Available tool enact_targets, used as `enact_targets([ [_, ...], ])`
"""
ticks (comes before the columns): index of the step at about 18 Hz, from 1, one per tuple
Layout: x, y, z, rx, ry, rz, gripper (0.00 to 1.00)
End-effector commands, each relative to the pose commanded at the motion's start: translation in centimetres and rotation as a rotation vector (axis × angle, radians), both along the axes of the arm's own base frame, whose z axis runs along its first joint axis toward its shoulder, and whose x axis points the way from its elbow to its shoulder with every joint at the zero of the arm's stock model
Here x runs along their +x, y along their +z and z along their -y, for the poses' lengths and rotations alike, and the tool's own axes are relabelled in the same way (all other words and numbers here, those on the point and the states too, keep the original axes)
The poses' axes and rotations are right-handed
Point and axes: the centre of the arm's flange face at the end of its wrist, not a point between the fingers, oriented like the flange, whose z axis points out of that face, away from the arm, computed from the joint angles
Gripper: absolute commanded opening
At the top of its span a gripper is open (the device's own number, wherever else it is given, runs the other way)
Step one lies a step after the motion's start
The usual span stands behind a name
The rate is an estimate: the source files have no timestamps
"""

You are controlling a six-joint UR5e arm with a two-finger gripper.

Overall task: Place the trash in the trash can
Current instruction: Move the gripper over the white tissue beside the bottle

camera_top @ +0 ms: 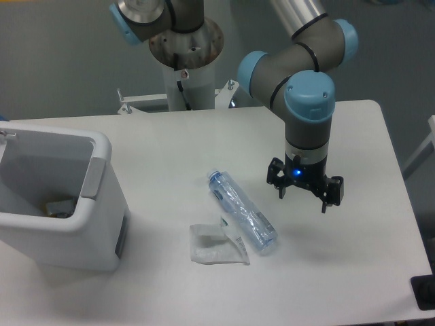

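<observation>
Nearest us on the white table (326, 272) lies the wrapper (216, 246), a crumpled white translucent scrap, flat against the surface. We judge it almost weightless and limp; a pinch on a raised fold near its middle should lift it, though it may flutter or slip free. Its upper right edge touches, or tucks slightly under, the bottle (241, 212); we cannot tell which. The bottle lies on its side, running diagonally, bluish cap end toward the far left, base toward the near right. Clear crushed plastic: we expect it light, springy, and slick. The mid-body looks the best hold, jaws set across the narrow width; the cap end is stiffer but smaller. To the left stands the trash can (102, 224), well apart from both pieces, upright, mouth open, something dark at the bottom we cannot identify. Further back and right of the bottle, the claw (306, 193) hangs above the table, fingers spread and holding nothing, pointing downward, a blue light lit on its body. Neither piece is in the bin yet.
</observation>
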Motion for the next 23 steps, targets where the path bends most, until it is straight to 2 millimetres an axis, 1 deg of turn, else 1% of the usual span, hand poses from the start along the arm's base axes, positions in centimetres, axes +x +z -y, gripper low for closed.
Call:
enact_targets([
  [6,0.3,-0.3,-0.1,-0.002,0.000,0.004,1.00],
  [7,0.7,-0.4,-0.4,-0.002,-0.010,0.006,1.00],
  [13,4.3,-2.9,-2.3,0.009,-0.061,-0.003,1.00],
  [15,5.3,-3.8,-3.0,0.019,-0.055,-0.004,1.00],
  [17,6.0,-4.2,-3.8,0.019,-0.066,0.001,1.00],
  [20,8.5,-6.4,-6.5,-0.001,-0.124,0.031,1.00],
  [23,9.6,-7.8,-8.0,-0.011,-0.151,0.049,1.00],
])
